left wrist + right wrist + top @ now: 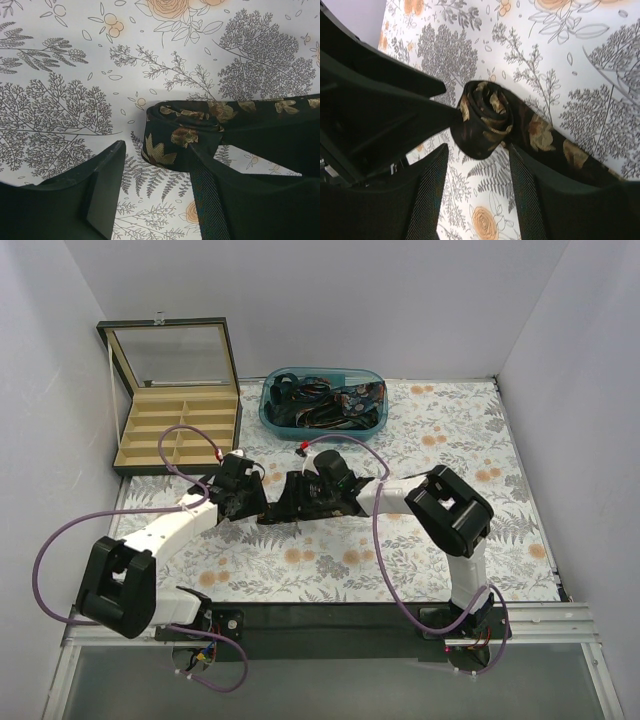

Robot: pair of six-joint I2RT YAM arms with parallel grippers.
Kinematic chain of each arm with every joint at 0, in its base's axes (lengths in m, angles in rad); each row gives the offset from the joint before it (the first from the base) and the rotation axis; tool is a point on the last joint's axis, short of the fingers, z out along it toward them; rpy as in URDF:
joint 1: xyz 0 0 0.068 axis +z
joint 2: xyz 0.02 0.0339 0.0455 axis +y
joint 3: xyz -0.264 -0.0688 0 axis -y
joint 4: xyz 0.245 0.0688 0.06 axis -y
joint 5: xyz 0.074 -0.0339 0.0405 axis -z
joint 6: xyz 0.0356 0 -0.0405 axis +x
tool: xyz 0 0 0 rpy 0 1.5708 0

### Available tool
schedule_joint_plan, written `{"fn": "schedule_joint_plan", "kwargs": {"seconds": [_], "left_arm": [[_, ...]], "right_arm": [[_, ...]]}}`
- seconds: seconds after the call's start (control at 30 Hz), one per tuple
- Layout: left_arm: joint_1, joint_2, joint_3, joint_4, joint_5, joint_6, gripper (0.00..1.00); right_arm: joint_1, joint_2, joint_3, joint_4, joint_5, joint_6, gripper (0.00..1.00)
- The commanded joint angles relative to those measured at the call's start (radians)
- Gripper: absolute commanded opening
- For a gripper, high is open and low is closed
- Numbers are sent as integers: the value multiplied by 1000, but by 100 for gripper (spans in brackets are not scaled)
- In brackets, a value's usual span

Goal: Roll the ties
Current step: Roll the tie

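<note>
A dark tie with gold leaf and flower patterning lies on the flowered tablecloth, one end wound into a small roll [175, 137] [484, 119]. Its flat tail [555, 145] runs away from the roll. In the top view the tie [288, 508] sits between the two grippers at mid-table. My left gripper [157, 148] is open; the roll lies just past its tips, resting against the right finger [212, 195]. My right gripper [479, 150] is open too, with the roll just beyond its tips and bare cloth between its fingers. The left arm's finger [427, 112] touches the roll's side.
A teal basket [268, 412] holding more dark ties stands at the back centre. An open wooden box [175, 435] with compartments and a raised glass lid sits at the back left. Purple cables [378, 540] loop over the table by both arms.
</note>
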Motion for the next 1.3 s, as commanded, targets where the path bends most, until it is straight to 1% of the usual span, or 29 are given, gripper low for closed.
{"fn": "schedule_joint_plan", "kwargs": {"seconds": [0.0,0.17,0.27,0.37,0.4,0.5,0.53,0.7,0.83,0.87,0.97,1.0,1.13,1.17,1.2,1.27], "left_arm": [[4,9,0,30,25,-6,49],[4,32,5,47,45,-17,49],[3,41,5,56,54,-25,49],[4,45,5,59,59,-31,49],[3,45,3,59,57,-33,49],[4,44,1,62,60,-37,49],[3,42,0,64,60,-42,49],[6,30,-5,71,66,-45,50],[23,21,-8,68,77,-34,55],[36,18,-11,65,86,-28,66],[62,18,-15,68,121,-11,74],[65,18,-18,73,126,7,74],[79,33,-26,111,221,33,74],[82,39,-32,116,229,32,73],[84,51,-34,120,249,33,70],[90,64,-37,131,270,35,69]], "right_arm": [[4,32,61,54,12,32,49],[4,55,70,54,9,37,46],[2,61,64,54,17,31,42],[-4,67,59,54,18,23,34],[-6,72,58,54,17,21,29],[-16,82,56,55,2,9,18],[-18,85,58,55,-11,6,17],[-32,107,65,55,-40,-12,15],[-39,118,75,57,-77,-19,15],[-41,119,78,57,-81,-22,15],[-44,130,87,57,-101,-28,15],[-46,131,90,57,-107,-28,15],[-49,145,104,57,-132,-28,15],[-50,147,104,57,-135,-28,15],[-52,151,105,57,-138,-28,16],[-53,154,107,55,-146,-28,16]]}}
